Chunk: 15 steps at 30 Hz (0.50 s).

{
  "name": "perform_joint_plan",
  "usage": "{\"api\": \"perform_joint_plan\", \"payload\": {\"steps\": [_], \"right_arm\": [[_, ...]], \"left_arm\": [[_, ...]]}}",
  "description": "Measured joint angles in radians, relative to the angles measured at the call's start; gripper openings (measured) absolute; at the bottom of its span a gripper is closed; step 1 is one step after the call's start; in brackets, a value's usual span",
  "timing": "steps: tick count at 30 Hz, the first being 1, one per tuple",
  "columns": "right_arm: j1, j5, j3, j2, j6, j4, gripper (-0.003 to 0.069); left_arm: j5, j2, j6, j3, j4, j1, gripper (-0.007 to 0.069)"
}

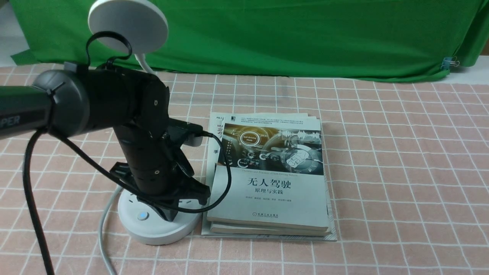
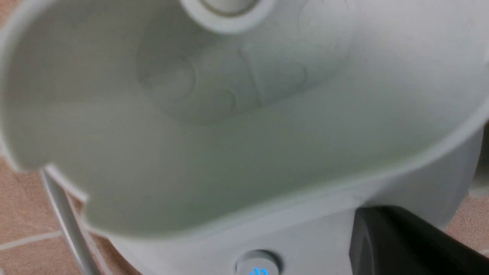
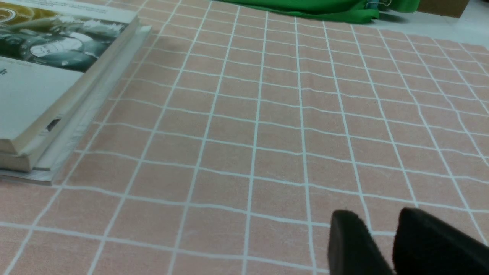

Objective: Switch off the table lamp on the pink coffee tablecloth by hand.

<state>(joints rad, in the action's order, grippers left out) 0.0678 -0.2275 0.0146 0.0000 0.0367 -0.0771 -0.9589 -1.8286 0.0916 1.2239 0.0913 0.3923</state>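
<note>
The table lamp [image 1: 128, 25] fills the left side, its base [image 1: 160, 235] lower left (button [image 1: 143, 216] glowing blue). Left gripper [image 1: 168, 217]: closed, empty, at the base; right gripper [image 3: 376, 214]: slightly parted, empty.

From the stack of books [image 1: 269, 198], the table lamp [image 1: 160, 233] stands just to the left, the backdrop cloth [image 1: 286, 38] hangs behind, and the tablecloth [image 1: 401, 172] spreads underneath.

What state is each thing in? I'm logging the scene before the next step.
Table lamp: upright, head raised; lit or not, cannot tell.
Books: closed, stacked.
Tablecloth: spread out, slightly wrinkled.
Left tool: lowered over the lamp base.
</note>
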Motion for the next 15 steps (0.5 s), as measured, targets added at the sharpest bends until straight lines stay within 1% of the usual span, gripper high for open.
{"api": "perform_joint_plan", "payload": {"steps": [6,12,15], "right_arm": [[0.0,0.0,0.0,0.0,0.0,0.0,0.0242],[0.0,0.0,0.0,0.0,0.0,0.0,0.0242],[0.0,0.0,0.0,0.0,0.0,0.0,0.0242]], "left_arm": [[-0.01,0.035,-0.002,-0.005,-0.002,0.0,-0.0003],[-0.048,0.192,-0.007,-0.015,0.014,0.0,-0.0003],[-0.036,0.313,-0.022,-0.088,0.041,0.0,-0.0003]]}}
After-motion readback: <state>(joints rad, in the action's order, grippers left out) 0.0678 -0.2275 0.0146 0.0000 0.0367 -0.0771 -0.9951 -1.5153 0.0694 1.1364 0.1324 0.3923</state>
